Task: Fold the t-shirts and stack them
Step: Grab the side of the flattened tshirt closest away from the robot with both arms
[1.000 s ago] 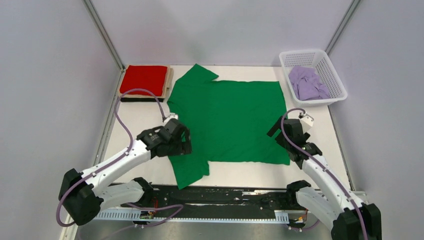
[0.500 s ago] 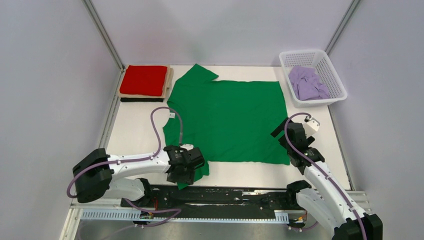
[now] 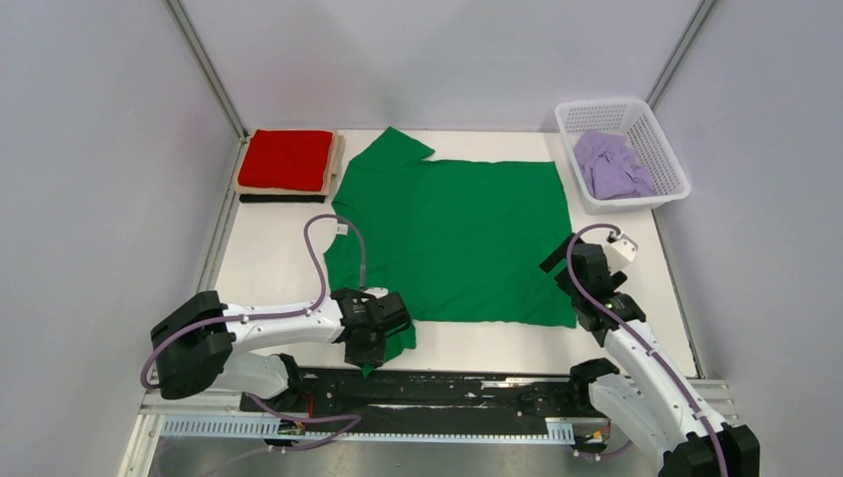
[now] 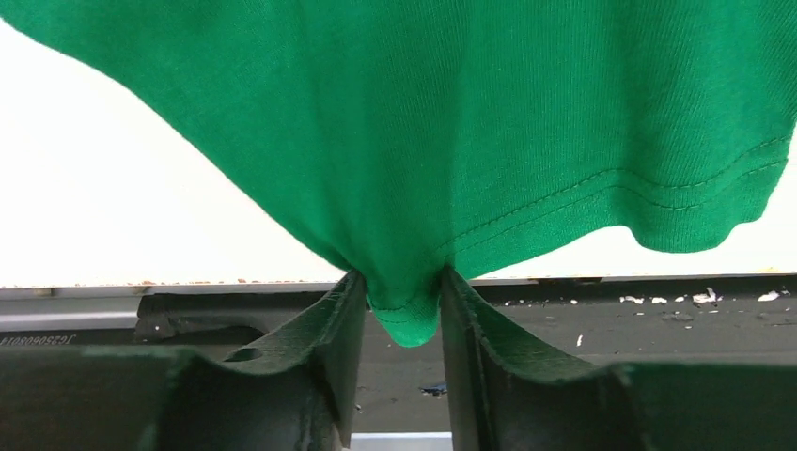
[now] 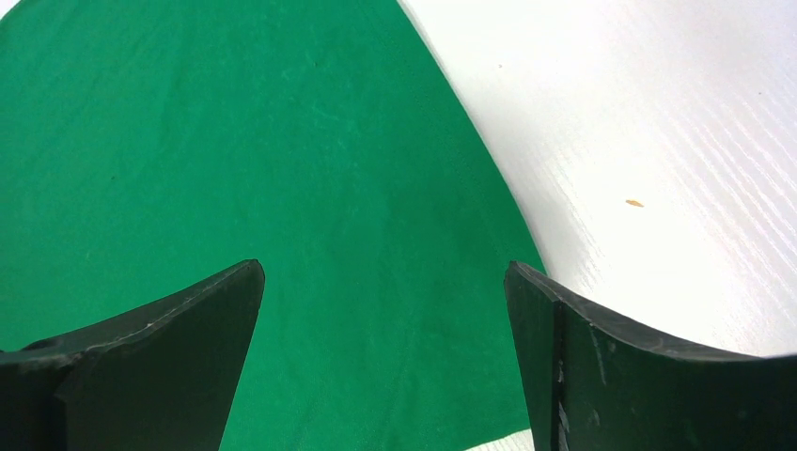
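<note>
The green t-shirt (image 3: 457,238) lies spread flat across the table's middle. Its near left sleeve (image 3: 390,343) hangs at the table's front edge. My left gripper (image 3: 383,333) reaches in low from the left and is closing on that sleeve. In the left wrist view the hemmed sleeve tip (image 4: 406,315) is bunched between the two fingers of the left gripper (image 4: 402,282). My right gripper (image 3: 559,260) hovers open over the shirt's near right corner, with green t-shirt cloth (image 5: 282,169) under the right gripper (image 5: 385,271) and nothing between its fingers.
A folded red t-shirt (image 3: 288,159) tops a stack at the back left, over a beige one (image 3: 337,164) and a black one (image 3: 268,198). A lilac t-shirt (image 3: 611,164) lies crumpled in the white basket (image 3: 596,104) at the back right. A black rail (image 3: 447,393) runs below the table's front edge.
My left arm swung from the shirt's left side down to the near sleeve, and its jaws closed in on the sleeve tip. The right arm drew back slightly and stayed open.
</note>
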Robot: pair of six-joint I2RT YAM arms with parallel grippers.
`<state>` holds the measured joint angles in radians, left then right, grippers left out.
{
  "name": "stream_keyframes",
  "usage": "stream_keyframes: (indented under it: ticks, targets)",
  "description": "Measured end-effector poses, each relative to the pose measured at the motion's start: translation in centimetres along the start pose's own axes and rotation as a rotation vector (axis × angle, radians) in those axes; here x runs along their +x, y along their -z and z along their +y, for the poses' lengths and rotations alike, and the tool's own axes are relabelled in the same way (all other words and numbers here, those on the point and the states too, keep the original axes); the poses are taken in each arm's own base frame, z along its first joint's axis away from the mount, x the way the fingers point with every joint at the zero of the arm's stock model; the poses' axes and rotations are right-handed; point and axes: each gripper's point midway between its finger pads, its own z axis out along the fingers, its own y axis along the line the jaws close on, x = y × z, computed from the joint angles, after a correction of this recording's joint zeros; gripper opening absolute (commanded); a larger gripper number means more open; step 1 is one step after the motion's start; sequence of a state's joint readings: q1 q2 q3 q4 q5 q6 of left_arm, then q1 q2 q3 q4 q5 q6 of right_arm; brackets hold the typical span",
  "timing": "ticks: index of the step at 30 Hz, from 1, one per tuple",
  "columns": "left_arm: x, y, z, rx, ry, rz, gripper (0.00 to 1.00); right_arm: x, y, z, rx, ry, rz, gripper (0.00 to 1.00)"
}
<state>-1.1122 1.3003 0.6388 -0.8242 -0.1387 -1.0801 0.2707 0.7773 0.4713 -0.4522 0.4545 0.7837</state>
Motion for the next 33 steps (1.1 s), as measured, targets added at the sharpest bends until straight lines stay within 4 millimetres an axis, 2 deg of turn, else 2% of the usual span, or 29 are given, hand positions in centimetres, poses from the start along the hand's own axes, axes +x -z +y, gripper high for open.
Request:
stream_keyframes:
  ticks: [4, 7, 13, 18, 26, 33]
  targets:
    - [-0.1, 0.0, -0.7, -0.001, 0.007, 0.017, 0.22, 0.0, 0.0, -0.1, 0.005, -0.019, 0.004, 1.00]
    - [-0.1, 0.0, -1.1, 0.002, 0.007, 0.022, 0.01, 0.5, 0.2, -0.3, 0.011, -0.041, 0.026, 1.00]
    - [-0.1, 0.2, -0.6, -0.013, 0.006, 0.013, 0.00, 2.4, 1.3, -0.7, 0.004, -0.070, 0.131, 1.00]
    - [0.6, 0.5, 1.1, -0.032, -0.016, 0.013, 0.00, 4.2, 2.4, -2.6, 0.111, -0.136, 0.220, 1.00]
    - [0.6, 1.1, 1.5, -0.013, -0.057, 0.003, 0.00, 7.3, 2.6, -6.0, 0.282, -0.284, 0.268, 0.82]
    - [0.7, 1.3, 1.1, 0.017, -0.062, 0.008, 0.00, 7.8, 2.5, -7.2, 0.341, -0.341, 0.246, 0.63]
